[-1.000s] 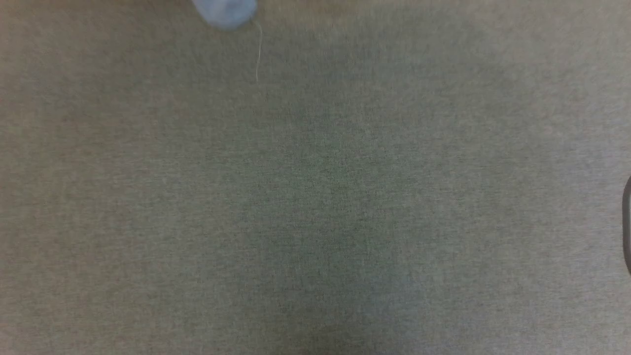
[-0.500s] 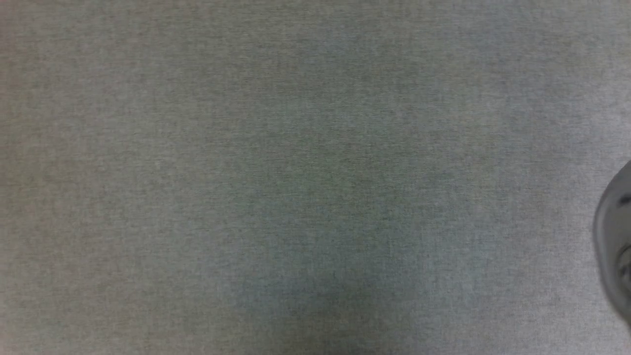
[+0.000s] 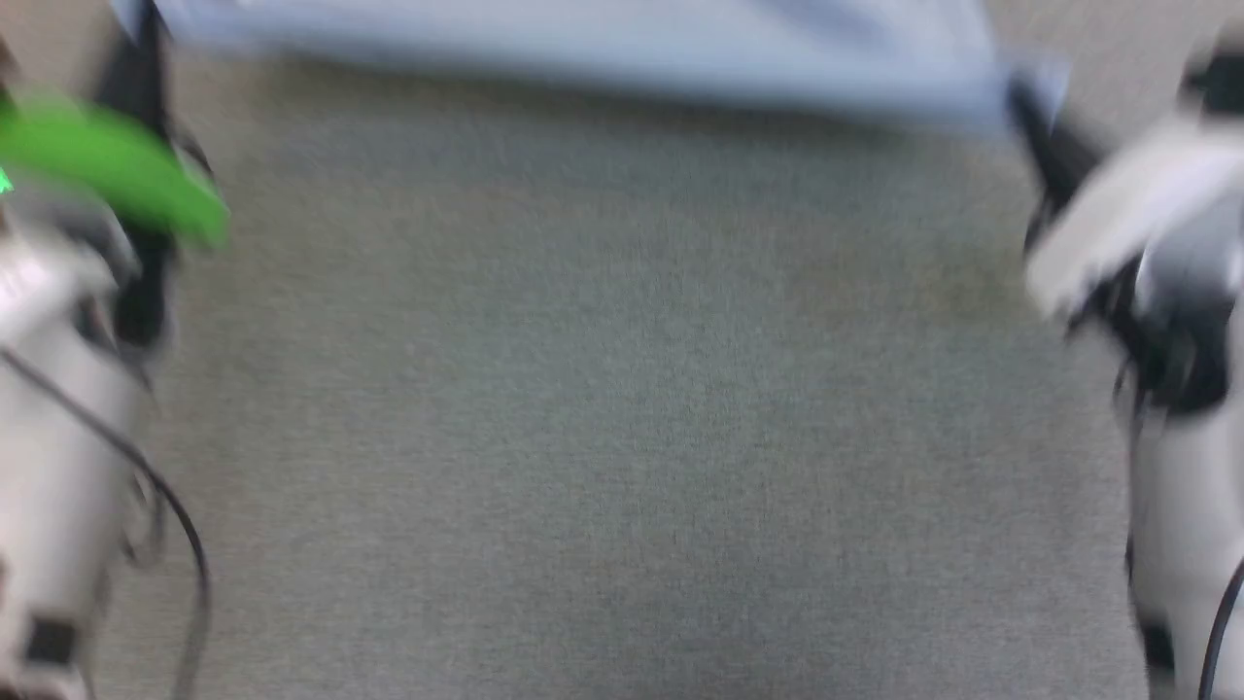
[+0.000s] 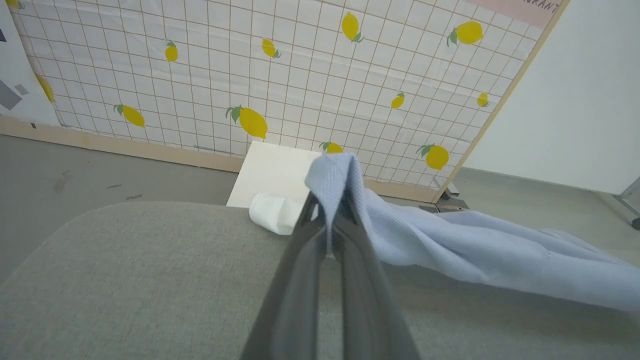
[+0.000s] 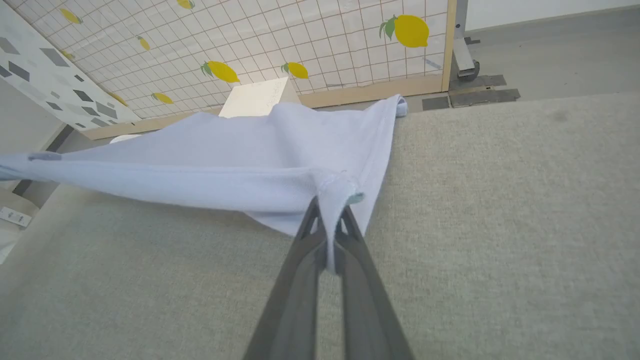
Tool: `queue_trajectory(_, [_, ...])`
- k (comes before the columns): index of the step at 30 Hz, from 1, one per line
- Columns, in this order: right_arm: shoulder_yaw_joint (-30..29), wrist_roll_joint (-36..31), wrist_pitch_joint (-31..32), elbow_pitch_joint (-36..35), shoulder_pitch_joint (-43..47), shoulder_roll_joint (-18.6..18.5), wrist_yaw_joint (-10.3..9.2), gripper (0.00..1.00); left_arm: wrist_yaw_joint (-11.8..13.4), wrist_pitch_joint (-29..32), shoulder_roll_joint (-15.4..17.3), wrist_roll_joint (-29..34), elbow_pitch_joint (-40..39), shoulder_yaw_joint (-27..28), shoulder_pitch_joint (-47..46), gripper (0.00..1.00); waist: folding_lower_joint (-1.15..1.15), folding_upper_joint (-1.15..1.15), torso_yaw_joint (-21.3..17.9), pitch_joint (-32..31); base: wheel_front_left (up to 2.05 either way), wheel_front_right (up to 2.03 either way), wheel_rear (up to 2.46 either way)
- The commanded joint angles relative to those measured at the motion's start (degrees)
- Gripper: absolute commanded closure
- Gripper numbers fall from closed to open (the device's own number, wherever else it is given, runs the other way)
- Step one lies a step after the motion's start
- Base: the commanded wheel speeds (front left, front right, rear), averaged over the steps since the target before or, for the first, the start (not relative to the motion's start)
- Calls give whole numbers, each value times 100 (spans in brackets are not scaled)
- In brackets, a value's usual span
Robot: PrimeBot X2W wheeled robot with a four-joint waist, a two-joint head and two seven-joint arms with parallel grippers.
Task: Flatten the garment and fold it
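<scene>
**A:** Start at the tips. What do the left fingers [image 4: 295,280] have?

**B:** They are long and dark, pressed together on a bunched corner of the light blue soft-knit shirt [image 4: 450,250]. A tuft of cloth stands up just past their tips.

**A:** And the right fingers [image 5: 295,295]?

**B:** They are closed as well, pinching a stitched edge where a seam runs up the cloth. I can't tell which corner of the shirt it is.

**A:** And further out from there?

**B:** The shirt is strung between the two grips, lifted above the grey fabric-covered worktop [image 5: 500,225]. In the right wrist view it spreads back as a broad sheet, and its far corner reaches the worktop's far edge. In the left wrist view it sags low towards the other arm. The head view is blurred, but the shirt [image 3: 583,39] shows as a blue band across the top with an arm at each side.

**A:** What is behind it?

**B:** A screen printed with a grid and yellow lemons [image 4: 200,75], standing on the floor past the worktop.

**A:** So how far along is the task?

**B:** Early, I'd say. The shirt is gripped at two points and drawn out wide, so flattening is under way. It is not yet laid smooth on the worktop, and I see no fold made. Spreading it flat and all of the folding are left.
</scene>
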Motion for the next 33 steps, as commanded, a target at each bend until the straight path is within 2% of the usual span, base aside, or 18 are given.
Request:
queue_trajectory(1, [26, 158, -98, -73, 355, -28, -8, 100, -22, -85, -49, -169, -89, 37, 423, 100, 0, 22, 185, -1222, 0, 0, 0])
queue_trajectory(3, [80, 346, -212, -108, 969, -67, -8, 100, -1, -116, -151, -328, -218, 23, 1121, 100, 0, 22, 186, -1489, 0, 0, 0])
queue_trajectory(9, [66, 676, -454, -218, 2445, -241, -8, 100, 343, -14, -300, -810, -813, 21, 3095, 100, 0, 22, 213, -2007, 0, 0, 0])
queue_trajectory(13, [-9, 742, -545, -306, 3141, -321, -8, 100, 683, 175, -256, -1152, -1279, 87, 4233, 100, 0, 22, 199, -2254, 0, 0, 0])
queue_trajectory(18, [-113, 772, -459, -465, 3867, -458, -8, 100, 1093, 594, 43, -1491, -1898, 148, 5422, 100, 0, 22, 198, -2403, 0, 0, 0])
queue_trajectory(21, [-187, 802, -291, -591, 4198, -514, -8, 100, 1281, 1029, 228, -1712, -2287, 107, 5923, 100, 0, 22, 198, -2421, 0, 0, 0])
queue_trajectory(26, [-315, 808, 281, -828, 4744, -584, -8, 100, 1739, 1706, 575, -1946, -2899, 21, 6551, 100, 0, 22, 197, -2434, 0, 0, 0])
queue_trajectory(29, [-401, 751, 598, -961, 4957, -585, -8, 100, 1894, 1797, 667, -2024, -3189, 67, 6751, 100, 0, 22, 186, -2445, 0, 0, 0])
queue_trajectory(33, [-550, 720, 716, -1193, 5029, -460, -8, 100, 1903, 1565, 687, -2038, -3518, 243, 6849, 100, 0, 22, 158, -2433, 0, 0, 0])
